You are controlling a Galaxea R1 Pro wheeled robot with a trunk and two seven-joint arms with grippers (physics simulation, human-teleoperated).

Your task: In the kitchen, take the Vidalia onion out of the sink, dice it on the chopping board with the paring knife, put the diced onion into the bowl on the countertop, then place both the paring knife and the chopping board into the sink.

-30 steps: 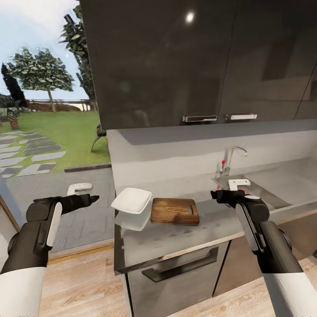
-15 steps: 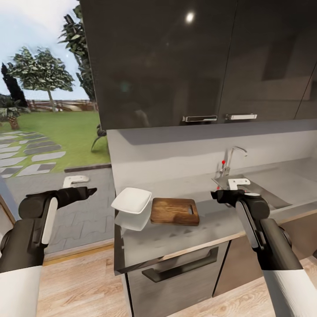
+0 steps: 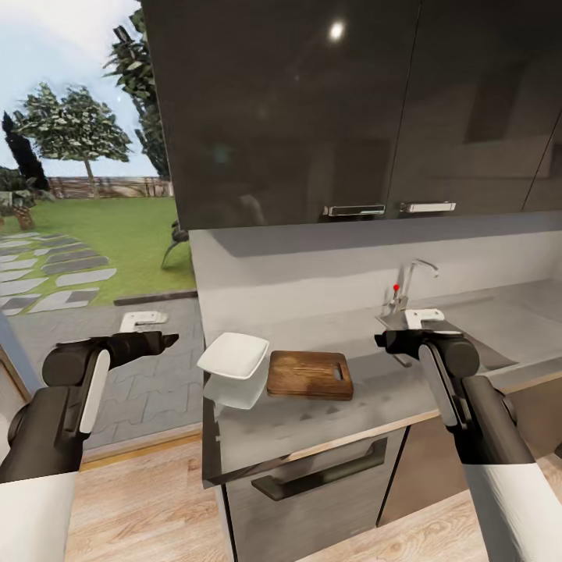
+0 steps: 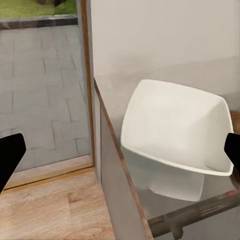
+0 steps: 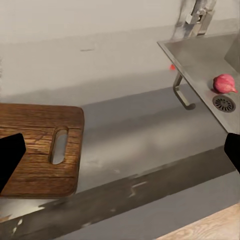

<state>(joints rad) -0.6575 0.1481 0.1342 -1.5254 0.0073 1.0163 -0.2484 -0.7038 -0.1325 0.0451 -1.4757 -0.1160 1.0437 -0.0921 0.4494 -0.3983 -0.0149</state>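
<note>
The white bowl (image 3: 234,355) sits at the left end of the grey countertop (image 3: 312,425), with the brown chopping board (image 3: 310,375) just right of it. The steel sink (image 3: 490,349) lies further right. In the right wrist view the pinkish Vidalia onion (image 5: 225,83) rests in the sink (image 5: 205,60) beside the drain. My left gripper (image 3: 162,341) hovers open off the counter's left end, level with the bowl (image 4: 175,130). My right gripper (image 3: 382,340) hangs open above the counter between the board (image 5: 40,150) and the sink. The paring knife is out of view.
A chrome tap (image 3: 414,277) with a red knob stands behind the sink. Dark wall cabinets (image 3: 351,109) hang above the counter, and a dark drawer front (image 3: 312,476) lies below it. Left of the counter, a glass wall (image 3: 86,234) looks onto a garden.
My left gripper has risen a little and stayed beside the counter's end. My right gripper has lifted slightly. Bowl and board have not moved.
</note>
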